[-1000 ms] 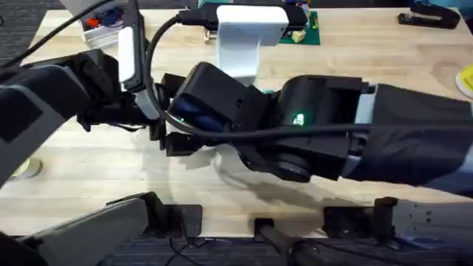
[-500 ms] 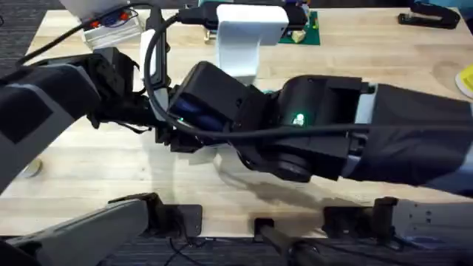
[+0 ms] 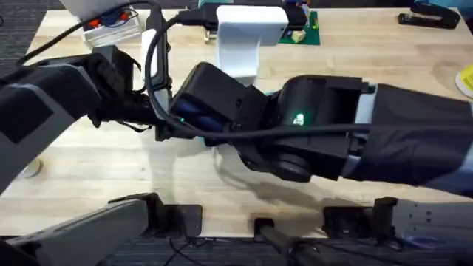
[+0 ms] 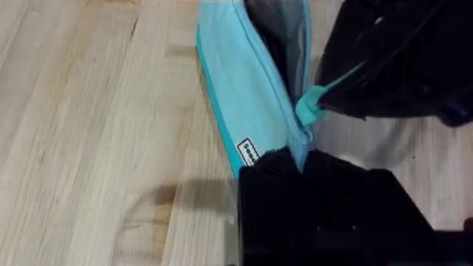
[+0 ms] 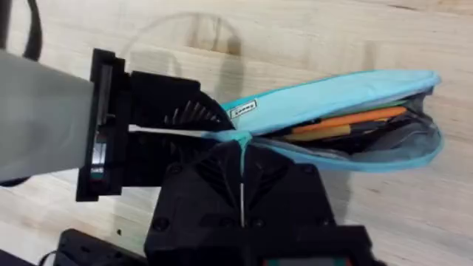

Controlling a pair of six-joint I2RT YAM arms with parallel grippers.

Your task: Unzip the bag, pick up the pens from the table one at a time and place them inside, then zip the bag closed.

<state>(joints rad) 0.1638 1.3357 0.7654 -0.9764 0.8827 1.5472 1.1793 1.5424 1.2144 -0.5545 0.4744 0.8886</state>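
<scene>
closing step: bag (image 5: 332, 96) open on the desk (image 4: 89, 111), orange pen (image 5: 355, 118) inside; right tool (image 5: 240, 159) clamped on the pull tab (image 4: 309, 106), left tool (image 4: 303, 166) clamped on the bag's end. next: draw the tab along the zipper.

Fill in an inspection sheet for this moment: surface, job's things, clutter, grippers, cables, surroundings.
Surface: pale planked wooden table.
Job's things: light-blue soft fabric pencil pouch lies on the table, zipper mostly open; slim orange pen inside, with darker contents beside it that cannot be identified.
Clutter: clear box with red and blue items, green board, white stand, dark tool, all at the far edge.
Grippers: left gripper shut on the pouch's end; right gripper at the zipper's closed end, teal pull tab at its fingers.
Cables: black cable loops over the arms.
Surroundings: dark carpeted floor beyond the table's edges.
</scene>
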